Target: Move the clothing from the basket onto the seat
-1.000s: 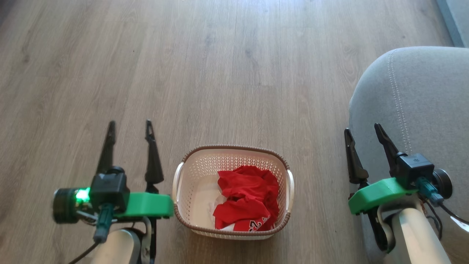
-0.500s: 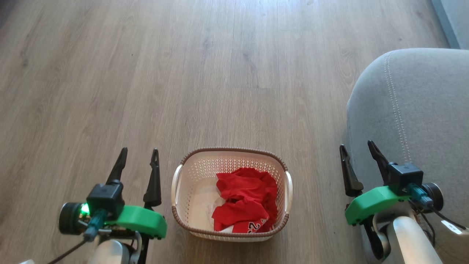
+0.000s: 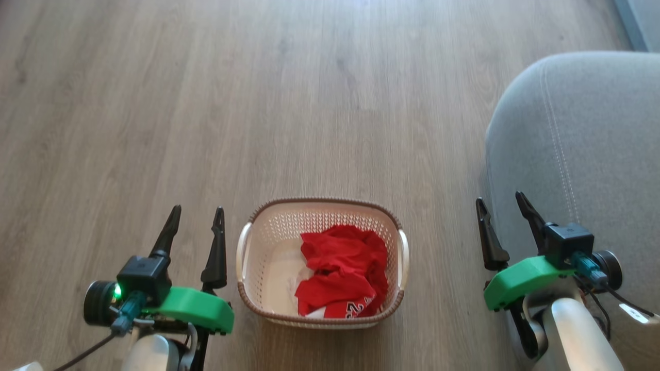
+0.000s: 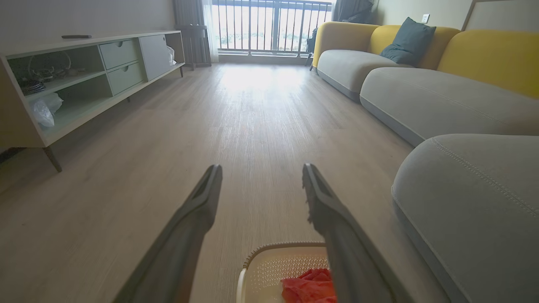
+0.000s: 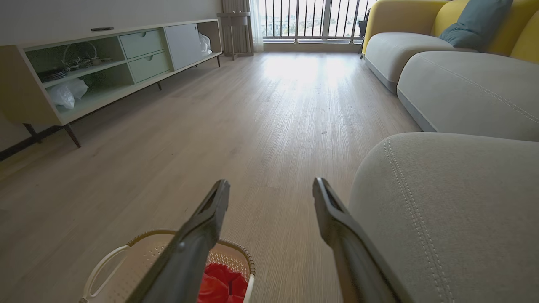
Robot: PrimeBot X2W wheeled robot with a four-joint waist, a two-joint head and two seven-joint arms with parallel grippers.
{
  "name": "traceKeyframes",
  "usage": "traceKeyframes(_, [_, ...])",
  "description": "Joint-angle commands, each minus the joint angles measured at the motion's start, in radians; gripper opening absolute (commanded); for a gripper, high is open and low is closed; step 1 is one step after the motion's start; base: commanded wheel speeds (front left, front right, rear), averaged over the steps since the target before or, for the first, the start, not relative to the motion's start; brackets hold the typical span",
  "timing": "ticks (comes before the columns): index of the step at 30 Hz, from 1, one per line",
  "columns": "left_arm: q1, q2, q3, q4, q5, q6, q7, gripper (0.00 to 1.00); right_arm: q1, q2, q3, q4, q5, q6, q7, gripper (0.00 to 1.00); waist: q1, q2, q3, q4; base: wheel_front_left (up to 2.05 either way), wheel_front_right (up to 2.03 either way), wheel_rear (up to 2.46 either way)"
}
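Head view: both arms have come down a little, jaws wide and empty flanking the cream perforated plastic basket (image 3: 265, 257) on the wood floor (image 3: 258, 103); crumpled red fabric clothing (image 3: 343, 270) lies inside it, none on the grey upholstered seat (image 3: 582, 144), so grasp not begun.

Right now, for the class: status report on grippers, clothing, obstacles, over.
Left gripper, right gripper: jaws open, empty. Clothing heaped in basket on floor between grippers, untouched. Seat at right; no obstacle seen between.

seat (image 3: 593, 129) cut by right edge, clothing (image 3: 340, 260) lettering partly hidden, basket (image 4: 269, 269) cropped below in wrist views
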Motion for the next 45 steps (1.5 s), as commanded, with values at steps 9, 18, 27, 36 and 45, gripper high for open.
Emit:
traceKeyframes(9, [-0.121,-0.001,0.023,0.033,-0.003,-0.055,-0.013,1.00,-0.095,-0.004,0.009,-0.131,-0.056,0.000,-0.010,1.00,0.0000,0.0000,0.176,-0.058,0.00,0.00,0.00])
traceKeyframes(18, [-0.278,-0.001,-0.022,0.145,0.034,-0.133,-0.013,1.00,-0.121,-0.004,0.006,-0.305,-0.141,0.000,-0.010,1.00,0.0000,0.0000,0.437,-0.085,0.00,0.00,0.00])
traceKeyframes(27, [-0.498,-0.001,-0.143,0.307,0.078,-0.183,-0.013,1.00,-0.117,-0.004,-0.028,-0.483,-0.206,0.000,-0.010,1.00,0.0000,0.0000,0.694,-0.075,0.00,0.00,0.00])
traceKeyframes(36, [-0.640,0.002,-0.315,0.472,0.124,-0.192,-0.013,1.00,-0.112,-0.004,-0.036,-0.543,-0.208,0.000,-0.010,1.00,0.0000,0.0000,0.824,-0.077,0.00,0.00,0.00])
traceKeyframes(45, [-0.777,0.018,-0.481,0.680,0.110,-0.193,-0.013,1.00,-0.109,-0.004,-0.023,-0.589,-0.202,0.000,-0.010,1.00,0.0000,0.0000,0.909,-0.109,0.00,0.00,0.00])
